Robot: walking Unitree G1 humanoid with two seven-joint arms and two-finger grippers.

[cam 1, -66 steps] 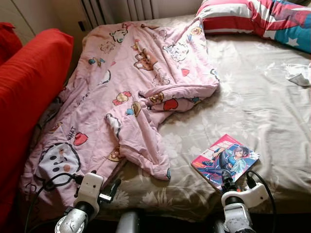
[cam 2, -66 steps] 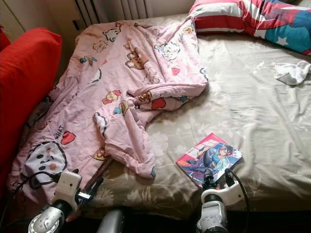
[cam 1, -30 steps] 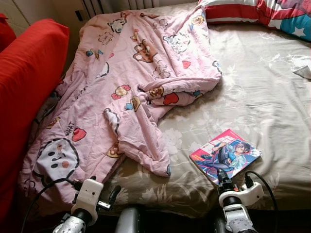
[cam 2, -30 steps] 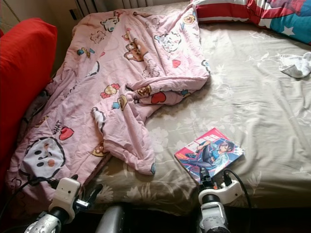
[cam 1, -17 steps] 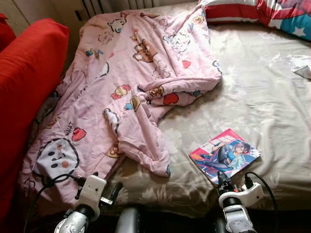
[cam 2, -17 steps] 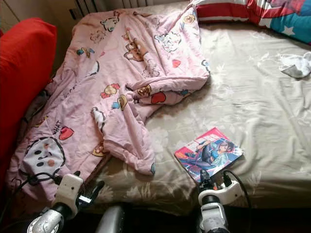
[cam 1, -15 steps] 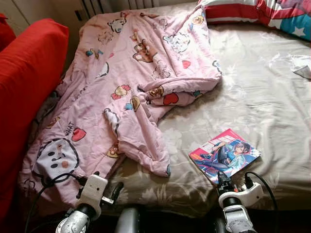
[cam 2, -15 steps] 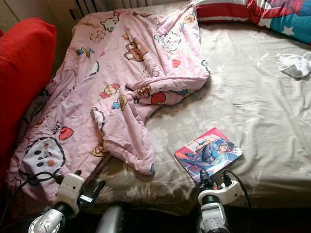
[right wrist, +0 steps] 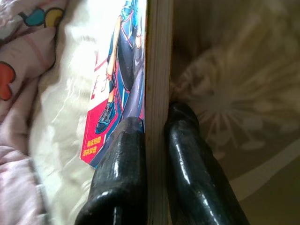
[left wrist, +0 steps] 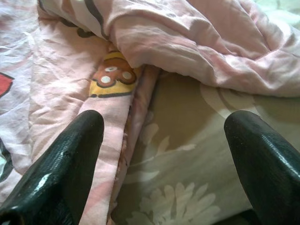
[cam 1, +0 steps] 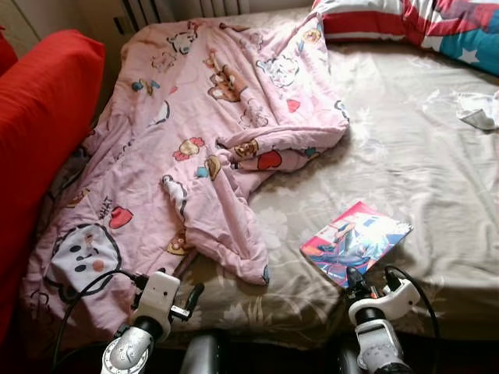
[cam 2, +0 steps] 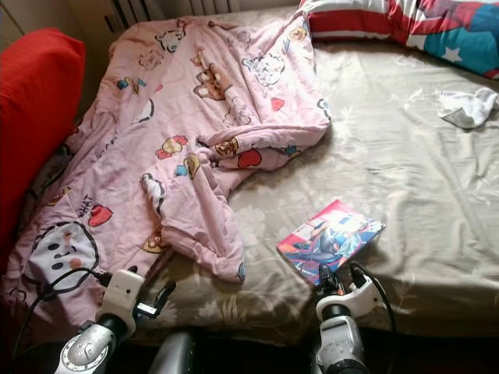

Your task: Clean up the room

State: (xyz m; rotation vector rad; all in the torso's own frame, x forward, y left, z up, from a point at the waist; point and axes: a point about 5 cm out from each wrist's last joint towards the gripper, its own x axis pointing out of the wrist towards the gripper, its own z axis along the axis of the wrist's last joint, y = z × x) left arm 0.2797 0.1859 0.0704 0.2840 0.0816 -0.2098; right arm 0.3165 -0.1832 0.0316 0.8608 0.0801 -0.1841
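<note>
A colourful comic book [cam 1: 355, 243] lies on the beige floral bed sheet [cam 1: 421, 171] near the bed's front edge. My right gripper [cam 1: 352, 279] is shut on the book's near edge. In the right wrist view the two black fingers [right wrist: 119, 159] clamp the page block of the book [right wrist: 124, 70] from both sides. A rumpled pink cartoon blanket [cam 1: 203, 140] covers the left half of the bed. My left gripper [cam 1: 191, 300] is open and holds nothing. It hovers over the hem of the blanket [left wrist: 117, 84], where it meets the sheet.
A red sofa cushion [cam 1: 39, 132] borders the bed on the left. A striped red, white and blue pillow [cam 1: 421, 23] lies at the head. A crumpled white cloth [cam 1: 477, 109] sits at the far right. A radiator [cam 1: 156, 9] stands behind the bed.
The book's cover now tilts and catches glare, with its near edge between my right fingers. My left gripper has moved a little forward and right. The camera has shifted slightly.
</note>
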